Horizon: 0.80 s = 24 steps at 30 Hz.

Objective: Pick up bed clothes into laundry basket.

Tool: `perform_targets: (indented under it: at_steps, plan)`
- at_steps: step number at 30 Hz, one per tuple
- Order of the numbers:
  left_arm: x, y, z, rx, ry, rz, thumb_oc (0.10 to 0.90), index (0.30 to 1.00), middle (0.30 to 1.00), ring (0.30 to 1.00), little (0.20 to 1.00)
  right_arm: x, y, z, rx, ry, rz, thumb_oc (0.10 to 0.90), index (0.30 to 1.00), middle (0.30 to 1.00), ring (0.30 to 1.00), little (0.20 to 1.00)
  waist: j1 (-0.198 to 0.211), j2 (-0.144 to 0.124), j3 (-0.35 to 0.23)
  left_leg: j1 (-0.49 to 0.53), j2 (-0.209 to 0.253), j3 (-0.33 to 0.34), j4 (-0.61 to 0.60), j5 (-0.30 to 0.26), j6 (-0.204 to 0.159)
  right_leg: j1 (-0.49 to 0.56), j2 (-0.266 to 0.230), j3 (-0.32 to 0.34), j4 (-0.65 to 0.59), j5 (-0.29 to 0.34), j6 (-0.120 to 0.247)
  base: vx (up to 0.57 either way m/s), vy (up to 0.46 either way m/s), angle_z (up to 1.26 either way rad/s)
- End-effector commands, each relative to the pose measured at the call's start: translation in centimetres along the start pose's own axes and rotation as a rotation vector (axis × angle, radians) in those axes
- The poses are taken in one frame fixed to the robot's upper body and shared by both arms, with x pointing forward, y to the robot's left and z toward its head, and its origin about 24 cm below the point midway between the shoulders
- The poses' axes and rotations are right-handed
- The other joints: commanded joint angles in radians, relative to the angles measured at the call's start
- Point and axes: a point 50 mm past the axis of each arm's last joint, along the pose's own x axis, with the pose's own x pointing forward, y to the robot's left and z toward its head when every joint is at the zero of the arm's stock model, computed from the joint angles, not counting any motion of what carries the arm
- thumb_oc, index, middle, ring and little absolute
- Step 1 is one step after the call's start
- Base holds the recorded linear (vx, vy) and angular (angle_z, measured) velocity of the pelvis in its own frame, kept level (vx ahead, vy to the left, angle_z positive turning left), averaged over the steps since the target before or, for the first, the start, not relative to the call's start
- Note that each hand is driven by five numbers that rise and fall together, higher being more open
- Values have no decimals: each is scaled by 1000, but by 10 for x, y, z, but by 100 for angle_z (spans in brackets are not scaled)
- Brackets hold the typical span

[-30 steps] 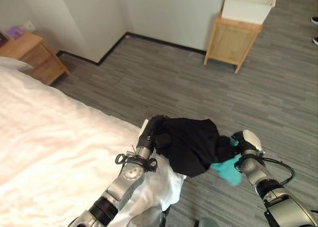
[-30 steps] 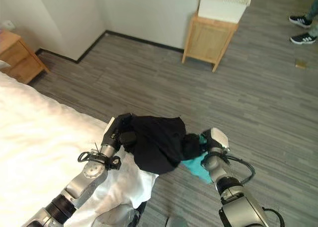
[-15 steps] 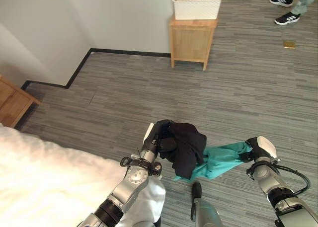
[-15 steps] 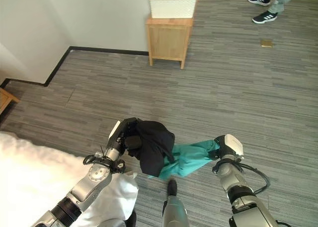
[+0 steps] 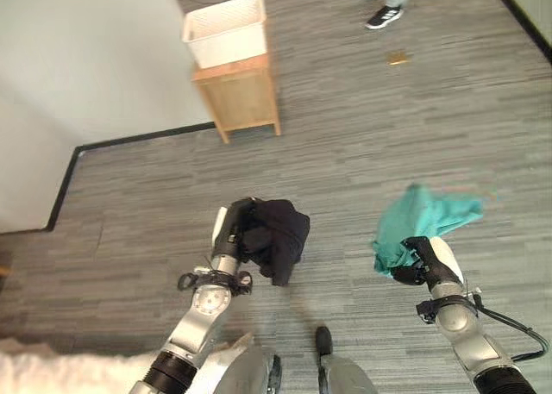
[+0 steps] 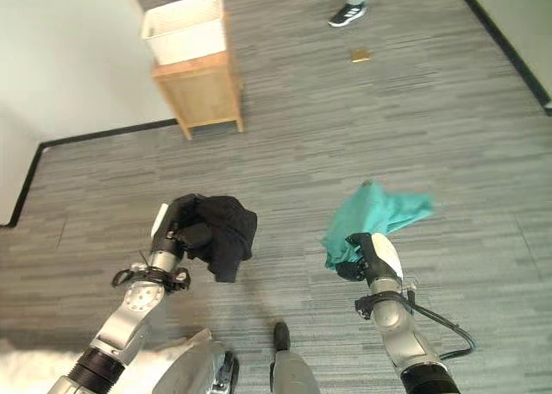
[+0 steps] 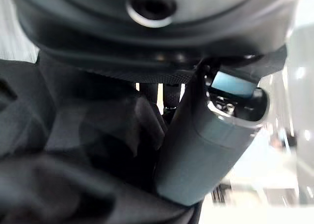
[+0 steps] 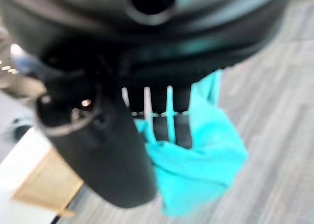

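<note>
My left hand [image 5: 235, 228] is shut on a black garment [image 5: 280, 235] that bunches and hangs from it above the grey floor; the same black garment [image 7: 64, 150] crowds around the thumb in the left wrist view. My right hand [image 5: 420, 263] is shut on a teal garment [image 5: 421, 222] that flares up and out to the right of it. In the right wrist view the teal garment [image 8: 196, 160] sits between the fingers and thumb. The white laundry basket [image 5: 225, 31] stands on a small wooden cabinet [image 5: 241, 95] against the wall, far ahead of both hands.
A white wall [image 5: 78, 66] with a black skirting strip runs along the left. A person's shoes [image 5: 378, 4] show at the top, with a small tan object [image 5: 398, 58] on the floor near them. A corner of the white bed [image 5: 52, 372] shows at the bottom left.
The whole view has swung away from the bed toward the open floor. The two garments have come apart: the teal one now flies free to the right, the black one stays left.
</note>
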Motion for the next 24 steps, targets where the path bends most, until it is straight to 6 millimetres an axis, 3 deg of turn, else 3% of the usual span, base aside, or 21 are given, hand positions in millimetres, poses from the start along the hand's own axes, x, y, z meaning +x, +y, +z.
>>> perform_targets:
  at_steps: [1, 3, 5, 6, 7, 8, 9, 10, 11, 12, 13, 14, 15, 17, 18, 20, 22, 24]
  plan:
    - [5, -10, 64, -97, -319, -33, 400, 300, 300, 300, 300, 7, -22, 47, -30, -250, -73, 400, 300, 300, 300, 300, 66, 46, -80, -52, 53, 114, -172, 71, -4, 163, -83, -86, -90, -107, 130, 334, 58, -30]
    - [6, -13, 64, -116, -316, -40, 400, 300, 300, 300, 300, 6, -22, 46, -54, -253, -74, 400, 300, 300, 300, 300, 70, 78, -98, -24, 86, 199, -363, 133, -12, 225, -67, -91, -100, -159, 133, 516, 107, -10]
    - [7, -19, 64, -130, -310, -47, 400, 300, 300, 300, 300, 7, -21, 49, -59, -256, -79, 400, 300, 300, 300, 300, 57, 88, -104, -20, 144, 311, -434, 168, -18, 285, -89, -121, -98, -198, 146, 505, 125, -1]
    - [7, -19, 62, -134, -306, -42, 400, 300, 300, 300, 300, 6, -19, 52, -60, -271, -75, 400, 300, 300, 300, 300, 40, 94, -121, 13, 167, 368, -484, 161, 0, 304, -102, -142, -92, -208, 167, 652, 204, 6]
    - [6, -22, 57, -106, -289, -35, 400, 300, 300, 300, 300, 4, -13, 53, -73, -276, -62, 400, 300, 300, 300, 300, 22, 100, -151, 58, 148, 392, -537, 163, 33, 309, -140, -173, -52, -188, 196, 503, 167, 15]
    - [5, -22, 57, -105, -287, -34, 400, 300, 300, 300, 300, 3, -13, 53, -74, -274, -61, 400, 300, 300, 300, 300, 20, 97, -154, 61, 141, 391, -545, 166, 35, 310, -144, -176, -50, -191, 199, 619, 199, 17]
    - [5, -23, 49, -51, -260, -30, 400, 300, 300, 300, 300, 3, 2, 52, -65, -255, -37, 400, 300, 300, 300, 300, 23, 63, -182, 113, 67, 380, -577, 145, 65, 289, -218, -205, 84, -49, 275, 296, 88, 24]
    - [5, -23, 49, -49, -261, -28, 400, 300, 300, 300, 300, 3, 3, 52, -65, -257, -37, 400, 300, 300, 300, 300, 28, 65, -185, 108, 73, 385, -577, 149, 65, 281, -214, -199, 81, -42, 275, 585, 130, 39]
    - [3, -16, 46, 13, -246, -8, 400, 300, 300, 300, 300, 11, -29, 52, -227, -257, -112, 400, 300, 300, 300, 300, 21, 59, -185, 175, 34, 353, -593, 116, 84, 225, -257, -200, 306, 150, 305, 272, 53, 61]
    - [3, -17, 47, 11, -247, -8, 400, 300, 300, 300, 300, 11, -30, 52, -231, -257, -113, 400, 300, 300, 300, 300, 25, 68, -187, 170, 42, 356, -594, 122, 83, 217, -250, -194, 304, 158, 305, 464, 103, 76]
    - [5, -13, 50, 53, -272, 3, 400, 300, 300, 300, 300, 9, -32, 53, -256, -286, -175, 400, 300, 300, 300, 300, 1, 88, -167, 204, 47, 327, -606, 108, 98, 150, -239, -156, 465, 222, 305, 423, 6, 66]
    - [14, -6, 52, 166, -275, 49, 400, 300, 300, 300, 300, 8, -20, 65, -213, -309, -158, 400, 300, 300, 300, 300, -41, 128, -145, 246, 81, 275, -615, 77, 105, 27, -218, -130, 604, 172, 267, 601, -45, 84]
    - [19, -1, 55, 186, -282, 80, 400, 300, 300, 300, 300, 7, -19, 69, -200, -320, -170, 400, 300, 300, 300, 300, -68, 130, -136, 270, 81, 244, -615, 61, 104, -37, -233, -123, 639, 122, 249, 548, -137, 131]
    - [27, 2, 65, 226, -316, 109, 400, 300, 300, 300, 300, 2, -19, 74, -184, -346, -179, 400, 300, 300, 300, 300, -118, 133, -116, 307, 84, 183, -615, 39, 91, -133, -224, -115, 611, 68, 221, 350, -124, 168]
    - [27, 2, 65, 226, -316, 109, 400, 300, 300, 300, 300, 2, -19, 75, -184, -346, -179, 400, 300, 300, 300, 300, -118, 134, -117, 306, 85, 182, -615, 40, 90, -133, -223, -116, 609, 69, 220, 314, -144, 134]
    - [29, -1, 70, 250, -342, 114, 400, 300, 300, 300, 300, -2, -17, 73, -160, -345, -184, 400, 300, 300, 300, 300, -155, 115, -111, 352, 76, 124, -615, 8, 74, -166, -177, -106, 477, 35, 216, 393, -196, 114]
    - [29, -5, 71, 268, -353, 115, 400, 300, 300, 300, 300, -5, -18, 73, -154, -351, -196, 400, 300, 300, 300, 300, -186, 92, -115, 412, 69, 66, -615, -42, 61, -187, -92, -100, 281, -16, 201, 494, -216, 113]
    - [29, -4, 71, 295, -356, 126, 400, 300, 300, 300, 300, -6, -18, 78, -166, -376, -205, 400, 300, 300, 300, 300, -203, 72, -124, 467, 59, 25, -615, -89, 60, -200, -33, -149, 111, 15, 195, 541, -172, 124]
